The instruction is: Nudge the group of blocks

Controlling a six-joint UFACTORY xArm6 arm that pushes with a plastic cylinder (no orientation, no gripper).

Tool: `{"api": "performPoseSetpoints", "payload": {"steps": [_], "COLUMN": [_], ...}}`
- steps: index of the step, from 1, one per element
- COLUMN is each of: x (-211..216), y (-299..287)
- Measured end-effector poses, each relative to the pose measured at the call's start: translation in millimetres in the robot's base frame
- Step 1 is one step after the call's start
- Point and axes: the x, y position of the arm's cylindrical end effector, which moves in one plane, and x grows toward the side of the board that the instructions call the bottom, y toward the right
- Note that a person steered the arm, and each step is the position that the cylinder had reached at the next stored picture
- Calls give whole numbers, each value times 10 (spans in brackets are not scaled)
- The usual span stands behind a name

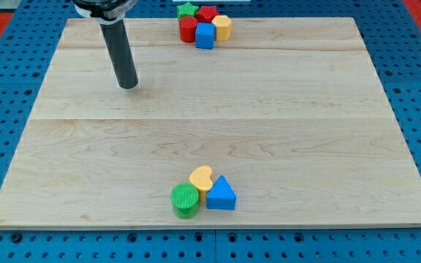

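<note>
My tip (129, 86): bare rod end, no fingers to open or shut; rests on the desk (283, 109) at the view's upper left, touching no block

Top group: green star (188, 9), red block (207, 13), red cylinder (188, 30), blue cube (205, 36), yellow block (222, 28); packed together at the desk's top edge, right of my tip

Bottom group: green cylinder (185, 200), yellow heart (201, 177), blue triangle (221, 194); huddled near the bottom edge, well apart from my tip

Judgement: which group is meant is unclear; top group lies nearer, so likelier
</note>
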Motion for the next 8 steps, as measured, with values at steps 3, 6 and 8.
{"api": "performPoseSetpoints", "payload": {"steps": [3,6,8], "x": [9,-707,-957], "y": [-20,1097,2659]}}
